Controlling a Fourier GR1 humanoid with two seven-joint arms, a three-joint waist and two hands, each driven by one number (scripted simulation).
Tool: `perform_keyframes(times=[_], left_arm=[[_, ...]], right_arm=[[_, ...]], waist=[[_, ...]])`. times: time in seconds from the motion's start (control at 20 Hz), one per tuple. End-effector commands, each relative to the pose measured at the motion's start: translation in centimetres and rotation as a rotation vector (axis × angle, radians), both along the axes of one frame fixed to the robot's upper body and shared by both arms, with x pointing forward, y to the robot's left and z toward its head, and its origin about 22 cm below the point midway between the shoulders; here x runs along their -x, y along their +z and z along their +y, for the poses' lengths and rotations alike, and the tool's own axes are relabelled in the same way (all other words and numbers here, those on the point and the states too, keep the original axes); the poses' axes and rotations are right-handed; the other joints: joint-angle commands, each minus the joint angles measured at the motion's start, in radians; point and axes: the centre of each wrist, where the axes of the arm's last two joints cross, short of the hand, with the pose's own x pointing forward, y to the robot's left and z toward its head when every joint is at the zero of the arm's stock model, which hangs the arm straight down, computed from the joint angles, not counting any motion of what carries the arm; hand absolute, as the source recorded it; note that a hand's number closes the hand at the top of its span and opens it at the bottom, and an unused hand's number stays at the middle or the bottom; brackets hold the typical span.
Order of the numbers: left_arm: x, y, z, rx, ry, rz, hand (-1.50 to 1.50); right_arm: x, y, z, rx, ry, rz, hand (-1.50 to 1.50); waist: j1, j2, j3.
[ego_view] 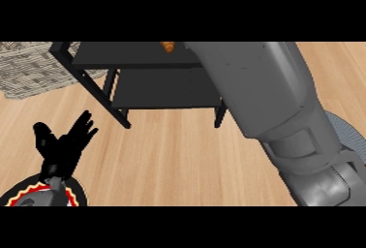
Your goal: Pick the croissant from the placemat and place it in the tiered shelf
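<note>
A black tiered shelf stands at the back of the wooden floor. A small orange-brown bit of the croissant shows at the top edge, over the shelf's upper tier, right beside my right forearm. That forearm reaches up across the shelf and out of the picture, so my right hand is hidden. My left hand rests open, fingers up, at the lower left. A woven grey basket stands at the far left with nothing on its visible part.
A round plate with a red and yellow rim sits at the lower left under my left wrist. A grey round object shows at the right edge behind my right arm. Bare wood lies in front of the shelf.
</note>
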Motion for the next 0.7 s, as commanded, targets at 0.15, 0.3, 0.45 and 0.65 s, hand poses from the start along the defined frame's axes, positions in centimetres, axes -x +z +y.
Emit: perform_keyframes(times=[0.15, 0.3, 0.45, 0.65], left_arm=[[0.7, -0.9, -0.2, -0.007, 0.022, 0.065, 0.0], [0.4, -1.9, 0.1, 0.001, 0.039, 0.094, 0.0], [1.0, -1.9, -0.4, -0.002, 0.028, 0.087, 0.0], [1.8, -1.1, 1.0, -0.005, 0.056, 0.091, 0.0]], right_arm=[[0.3, 1.9, -2.4, -0.202, -0.107, -0.102, -1.5], [-0.1, 1.5, -3.6, -0.166, -0.205, -0.134, -1.5], [-0.1, 2.9, -6.7, -0.223, -0.302, -0.129, -1.5], [1.4, 6.4, -12.9, -0.309, -0.379, -0.155, -1.5]], waist=[[-0.012, -0.002, -0.005], [-0.026, -0.002, -0.005], [-0.033, -0.006, -0.005], [-0.045, -0.014, -0.004]])
